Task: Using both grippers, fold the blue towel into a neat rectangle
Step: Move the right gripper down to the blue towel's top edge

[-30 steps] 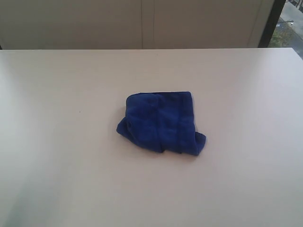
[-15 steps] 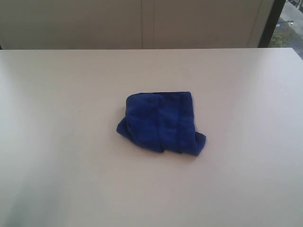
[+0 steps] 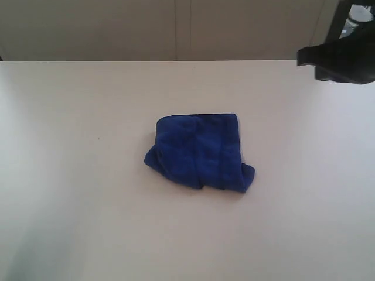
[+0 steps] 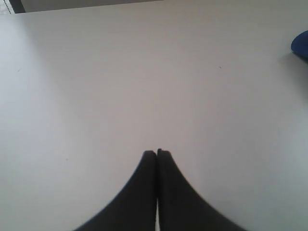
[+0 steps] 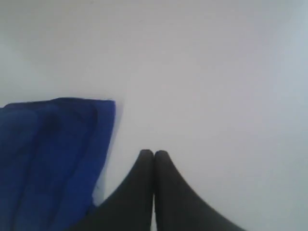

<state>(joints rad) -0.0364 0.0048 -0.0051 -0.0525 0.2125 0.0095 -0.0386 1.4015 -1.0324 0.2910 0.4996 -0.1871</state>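
One blue towel [image 3: 198, 152] lies loosely folded and rumpled near the middle of the white table [image 3: 70, 205]. Two grippers, both pinched tight together and holding nothing. The right gripper [image 5: 154, 153] is off the towel's right side, not touching; the left gripper [image 4: 157, 153] is well apart from it.

The counter [image 3: 70, 205] before me is a broad, plain off-white slab filling most of the frame. It is matte, with a softer glow down its left side and a tiny dark speck [image 3: 98, 139] left of centre. Beyond its far edge, along the top of the frame, stands a pale beige wall [image 3: 88, 29] split by a narrow vertical seam [image 3: 183, 29]. In the upper right corner a dark window post [image 3: 335, 20] borders a sliver of bright window [image 3: 358, 13].
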